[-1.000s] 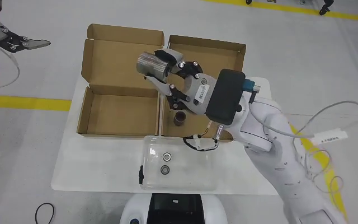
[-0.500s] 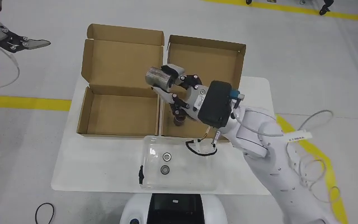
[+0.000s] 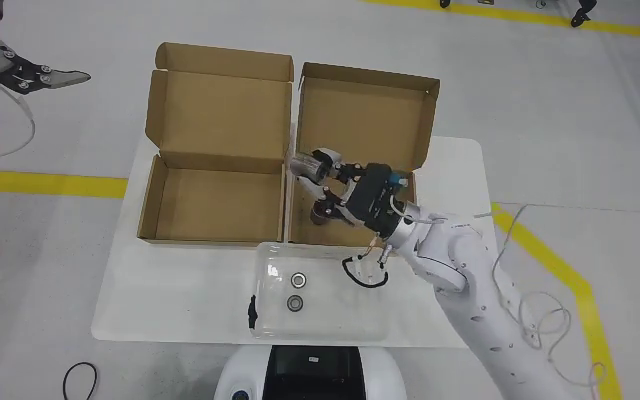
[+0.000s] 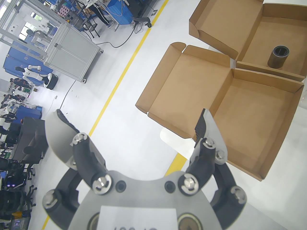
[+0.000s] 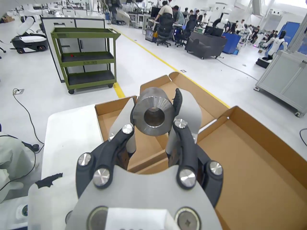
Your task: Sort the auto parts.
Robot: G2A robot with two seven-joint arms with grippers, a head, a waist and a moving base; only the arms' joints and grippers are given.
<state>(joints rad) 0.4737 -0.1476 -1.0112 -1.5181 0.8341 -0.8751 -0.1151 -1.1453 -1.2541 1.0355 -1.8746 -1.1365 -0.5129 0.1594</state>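
Above right box (image 3: 398, 110), beside shared wall (image 3: 288, 215), right end effector (image 5: 154, 102) grips steel sleeve (image 5: 153, 118); left end effector (image 4: 131, 114) wide

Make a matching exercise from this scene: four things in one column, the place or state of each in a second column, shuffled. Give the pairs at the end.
Things
1. silver cylinder
2. dark sleeve
3. two ring bearings
4. left gripper

Places or states
A. standing upright inside a cardboard box
B. lying in the clear tray
C. clamped in the right gripper
D. open and holding nothing

Pairs: 1-C, 2-A, 3-B, 4-D
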